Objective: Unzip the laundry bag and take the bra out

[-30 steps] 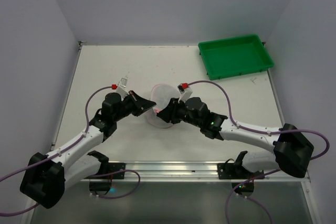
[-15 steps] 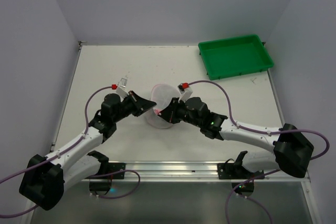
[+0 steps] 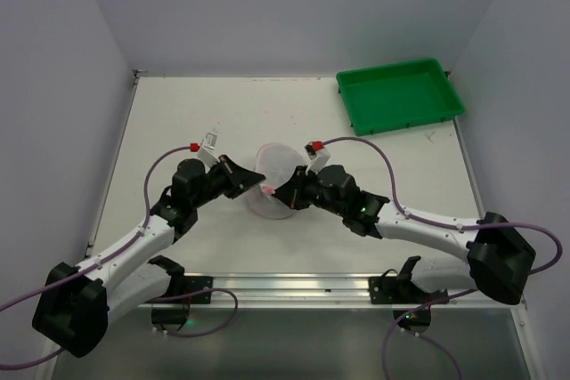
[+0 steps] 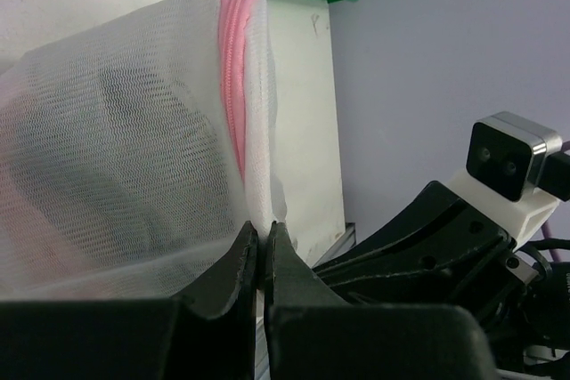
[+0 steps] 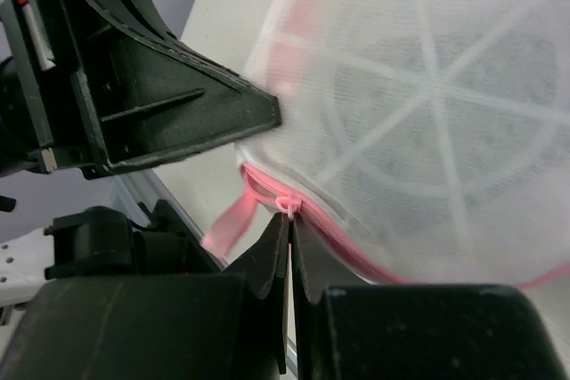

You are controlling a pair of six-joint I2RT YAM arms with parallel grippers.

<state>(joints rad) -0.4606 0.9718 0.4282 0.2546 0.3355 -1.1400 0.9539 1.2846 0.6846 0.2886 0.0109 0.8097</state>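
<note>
The laundry bag [image 3: 277, 169], a round white mesh drum with pink zipper trim [image 4: 233, 86], stands on its edge at the table's middle between both arms. My left gripper [image 3: 259, 186] is shut on a fold of the bag's mesh rim [image 4: 258, 202] at its left side. My right gripper [image 3: 276, 193] is shut on the small pink zipper pull [image 5: 287, 206] at the bag's lower edge, beside a pink loop tab [image 5: 227, 224]. The bra is not clearly visible; only a dim shape with a pink tinge shows through the mesh [image 4: 53, 211].
A green tray [image 3: 401, 95] sits at the back right corner of the table [image 3: 178, 122]. White walls close in the left, back and right sides. A metal rail [image 3: 294, 287] runs along the near edge.
The right gripper's fingers have closed onto the zipper pull, and that arm has edged slightly right, away from the left gripper. The left gripper has kept its hold.
</note>
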